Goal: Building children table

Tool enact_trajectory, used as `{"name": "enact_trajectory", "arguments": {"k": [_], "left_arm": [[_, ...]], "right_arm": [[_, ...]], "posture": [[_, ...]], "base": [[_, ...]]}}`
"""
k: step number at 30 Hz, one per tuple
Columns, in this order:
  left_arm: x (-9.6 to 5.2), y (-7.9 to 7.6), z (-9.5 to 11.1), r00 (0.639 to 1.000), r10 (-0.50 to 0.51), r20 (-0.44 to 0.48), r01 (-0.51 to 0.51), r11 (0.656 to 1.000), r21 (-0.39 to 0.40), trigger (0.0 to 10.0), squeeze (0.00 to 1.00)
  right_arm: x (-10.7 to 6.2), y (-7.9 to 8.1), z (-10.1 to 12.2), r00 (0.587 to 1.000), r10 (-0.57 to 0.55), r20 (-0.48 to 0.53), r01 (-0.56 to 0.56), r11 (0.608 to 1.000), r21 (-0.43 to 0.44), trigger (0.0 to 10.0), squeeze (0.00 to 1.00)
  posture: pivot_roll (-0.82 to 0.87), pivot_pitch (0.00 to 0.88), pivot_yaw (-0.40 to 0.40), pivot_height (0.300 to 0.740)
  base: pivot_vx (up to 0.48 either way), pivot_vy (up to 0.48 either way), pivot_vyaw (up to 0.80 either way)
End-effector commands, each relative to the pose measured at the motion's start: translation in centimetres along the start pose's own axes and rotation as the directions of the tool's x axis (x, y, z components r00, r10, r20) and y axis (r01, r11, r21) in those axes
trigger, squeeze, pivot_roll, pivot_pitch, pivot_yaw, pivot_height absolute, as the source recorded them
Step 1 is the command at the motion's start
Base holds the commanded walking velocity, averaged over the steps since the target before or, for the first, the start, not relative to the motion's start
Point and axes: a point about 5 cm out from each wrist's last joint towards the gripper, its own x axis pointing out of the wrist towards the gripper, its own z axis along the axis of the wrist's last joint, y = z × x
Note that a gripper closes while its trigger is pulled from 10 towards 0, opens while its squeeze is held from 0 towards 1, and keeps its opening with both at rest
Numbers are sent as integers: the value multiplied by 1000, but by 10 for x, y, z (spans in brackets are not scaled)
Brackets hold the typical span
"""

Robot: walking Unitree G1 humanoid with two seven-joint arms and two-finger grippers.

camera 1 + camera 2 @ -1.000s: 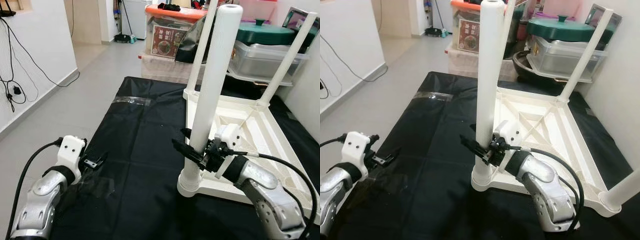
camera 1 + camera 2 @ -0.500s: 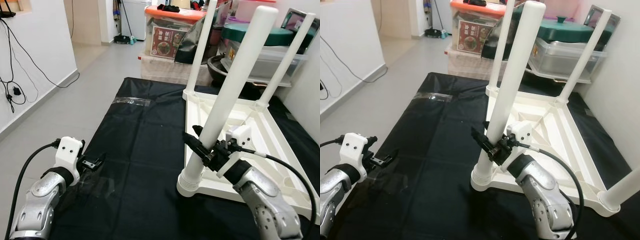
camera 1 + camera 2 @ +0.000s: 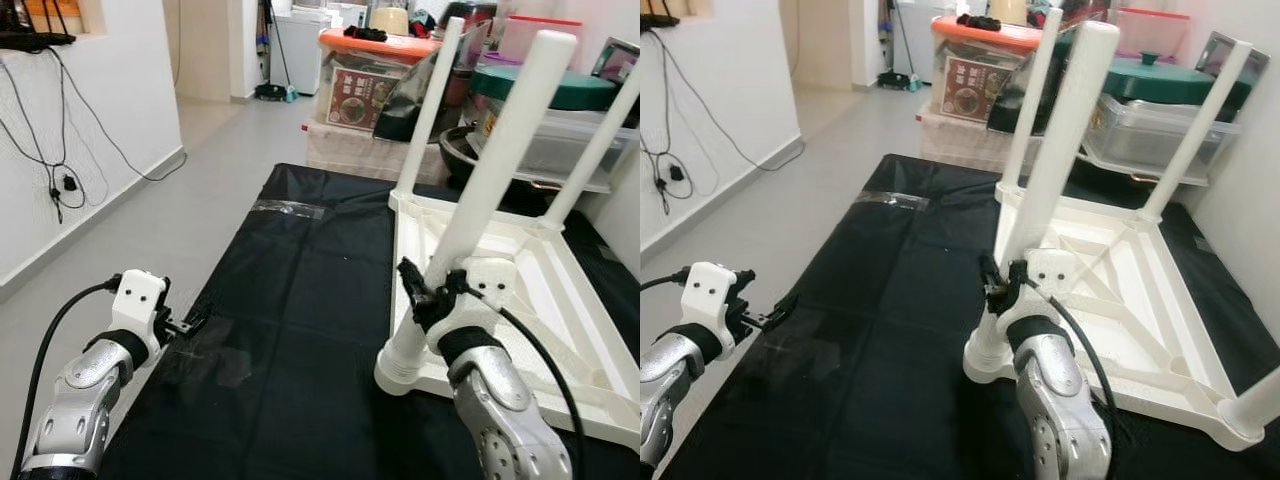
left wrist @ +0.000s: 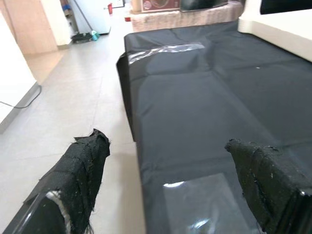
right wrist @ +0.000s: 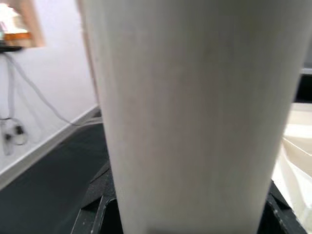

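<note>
A big black sheet (image 3: pixel 300 300) covers a table in front of the robot. On its right side lies a white children's table (image 3: pixel 540 300), turned upside down, so its flat top rests on the sheet. White legs stick up from its corners. The near leg (image 3: pixel 470 220) sits in the corner closest to the robot and leans to the right. Two more legs stand at the far corners.

Behind the sheet are plastic boxes (image 3: pixel 360 100) piled with house things, and a green pot lid (image 3: pixel 560 85). A white wall with hanging cables (image 3: pixel 60 180) is on the left.

The right gripper (image 3: pixel 425 295) holds the near leg low down, with its black fingers squeezed around it. In the right wrist view the leg is very close.

The left gripper (image 4: pixel 180 170) hangs just over the left edge of the sheet. Its two black fingers (image 4: pixel 83 165) are wide apart and hold nothing.
</note>
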Motion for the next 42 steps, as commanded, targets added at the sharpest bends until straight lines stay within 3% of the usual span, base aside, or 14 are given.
{"name": "enact_trajectory", "arguments": {"k": [1, 7, 15, 17, 18, 21, 30, 31, 40, 41, 42], "left_arm": [[2, 2, -3, 1000, 4, -26, -4, 1000, 5, 10000, 0], [3, 4, -3, 999, 13, -30, -12, 1000, 13, 10000, 0], [6, 5, -3, 999, 13, -33, -12, 1000, 22, 10000, 0], [8, 6, -2, 999, 20, -35, -20, 999, 26, 10000, 0], [8, 6, -2, 999, 20, -35, -20, 999, 26, 10000, 0], [9, 7, -3, 999, 27, -37, -26, 999, 31, 10000, 0], [10, 5, -4, 999, 25, -42, -24, 999, 36, 10000, 0], [10, 5, -4, 999, 24, -42, -22, 999, 36, 10000, 0], [12, 3, -5, 999, 14, -48, -13, 999, 39, 10000, 0], [12, 3, -5, 999, 13, -48, -11, 999, 39, 10000, 0], [12, 3, -5, 999, 13, -48, -11, 999, 39, 10000, 0]], "right_arm": [[-6, -32, -30, 963, -212, -169, 215, 977, 1, 0, 0], [-14, -35, -25, 935, -334, -118, 344, 936, 72, 0, 0], [-14, -45, -22, 910, -405, -87, 410, 910, 58, 0, 0], [-14, -58, -28, 855, -506, -116, 511, 859, 19, 0, 0], [-14, -58, -28, 855, -506, -116, 511, 859, 19, 0, 0], [-14, -66, -34, 805, -576, -142, 582, 813, -1, 0, 0], [-9, -58, -34, 834, -530, -153, 539, 842, 22, 0, 0], [-8, -55, -32, 841, -519, -151, 528, 849, 23, 10000, 0], [-6, -51, -27, 855, -496, -151, 505, 862, 32, 10000, 0], [-7, -51, -25, 857, -496, -141, 505, 862, 37, 10000, 502], [-7, -51, -25, 857, -496, -141, 505, 862, 37, 10000, 502]], "posture": [[120, 0, -66, 740], [119, 0, -58, 740], [115, 0, -47, 740], [118, 0, -48, 740], [118, 0, -48, 740], [125, 0, -51, 740], [125, 0, -51, 740], [123, 0, -50, 740], [118, 0, -47, 740], [116, 0, -46, 740], [116, 0, -46, 740]], "base": [[0, 0, 0], [0, 0, 0], [0, 0, 0], [0, 0, 0], [0, 0, 0], [0, 0, 0], [0, 0, 0], [0, 0, 0], [0, 0, 0], [0, 0, 0], [0, 0, 0]]}}
